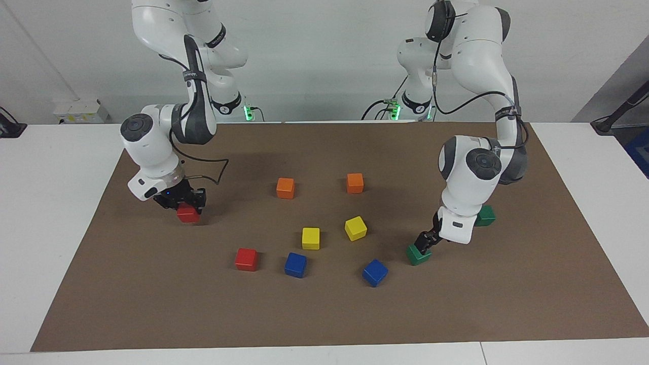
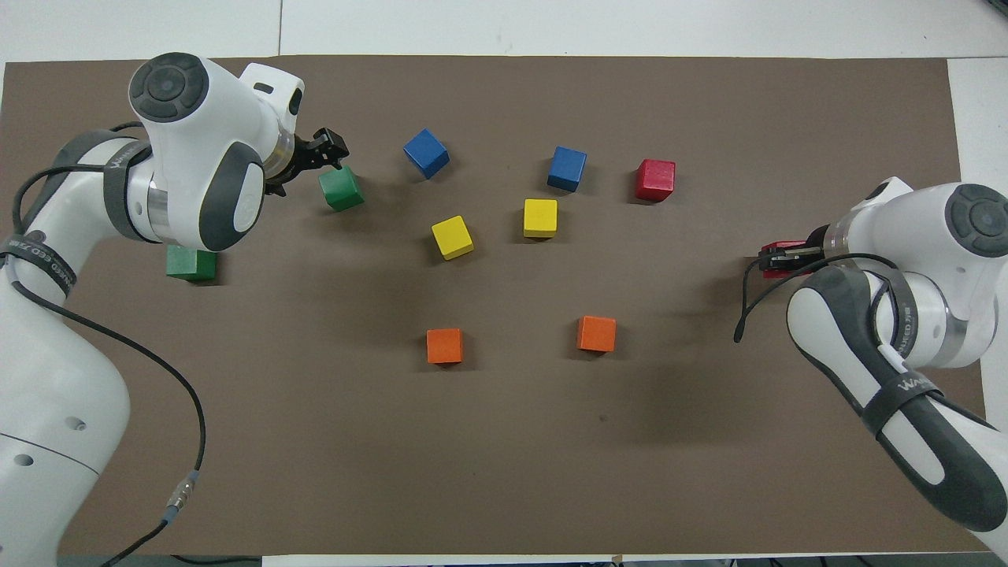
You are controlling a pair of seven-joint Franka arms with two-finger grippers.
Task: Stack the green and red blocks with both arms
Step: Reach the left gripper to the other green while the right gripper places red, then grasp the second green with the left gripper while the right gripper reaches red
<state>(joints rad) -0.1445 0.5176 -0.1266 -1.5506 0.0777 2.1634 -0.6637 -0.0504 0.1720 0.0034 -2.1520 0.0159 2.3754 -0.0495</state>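
Blocks first: each arm is down at a cube of its own colour, so the step in hand looks like the pickup before any stacking.

The right gripper [image 1: 185,204] sits low at the right arm's end of the counter [image 1: 324,314], its fingers either side of a red cube [image 1: 188,213], which from overhead barely peeks out under them [image 2: 776,264]. It looks clenched on that cube, though whether the cube is off the mat yet is hard to call. The other red cube [image 1: 246,259] rests well apart, farther from the robots, beside a blue cube [image 1: 295,264].

The left gripper [image 1: 425,242] is at the left arm's end, by the top of a tilted green cube [image 1: 418,255]. Whether its fingers have actually closed on the cube can't be told. The second green cube [image 1: 485,216] sits nearer the robots, half hidden by the arm's wrist.

To do this well, probably:
- square the left gripper to the green cube's faces before closing, since the cube sits skewed and a corner grab could spin it
- lift straight up, both arms, before travelling
- keep clear of the second blue cube [image 1: 375,272] just beside the green one
- set each down flat on its same-colour partner and let go gently

Yellow and orange cubes in the middle aren't part of this.
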